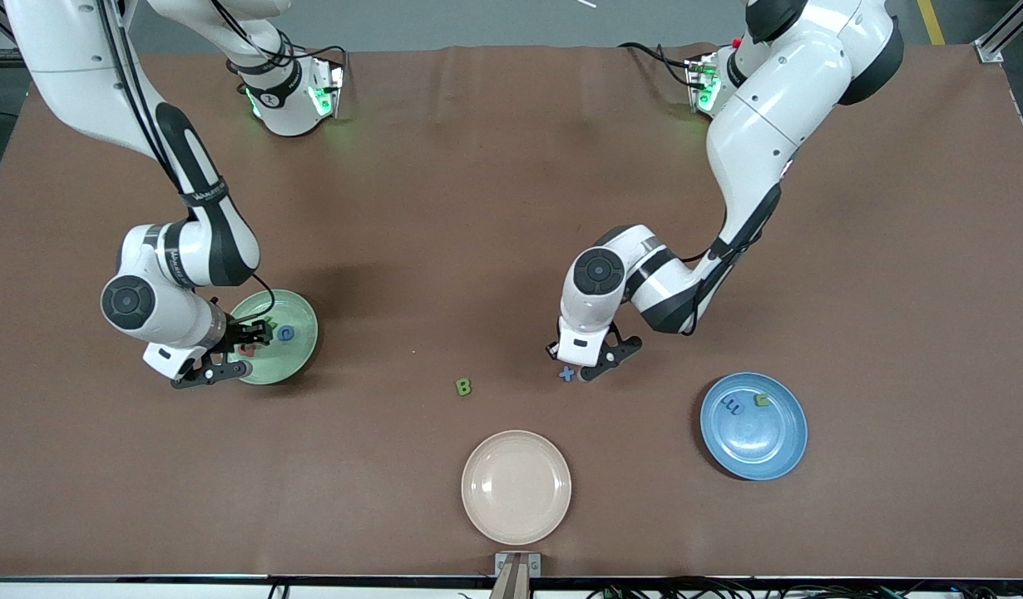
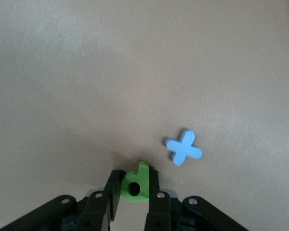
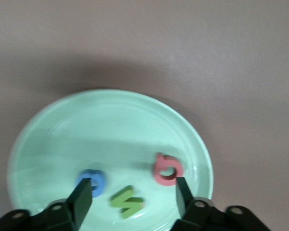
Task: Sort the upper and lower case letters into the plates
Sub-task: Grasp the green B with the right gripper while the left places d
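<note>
Five letters already lie in your plates: three in the mint green plate (image 1: 299,353) toward the right arm's end of the desk (image 1: 478,208), namely a blue one (image 3: 92,181), a green zigzag one (image 3: 127,202) and a red one (image 3: 166,169), and two in the blue plate (image 1: 773,449) toward the left arm's end, a dark blue one (image 1: 733,407) and a green one (image 1: 761,400). Your right end effector (image 3: 132,197) hovers over the mint plate with its fingers spread wide and nothing between them, so that drop looks finished. Your left end effector (image 2: 134,188) is low over the bare desk, fingers closed on a small green letter d (image 2: 136,183), just beside a light blue x (image 2: 183,147) lying flat. You have, by my judgement, three pieces left: the held d, that x, and a green B (image 1: 463,387) lying nearer the front camera. The cream plate (image 1: 553,520) holds nothing.
</note>
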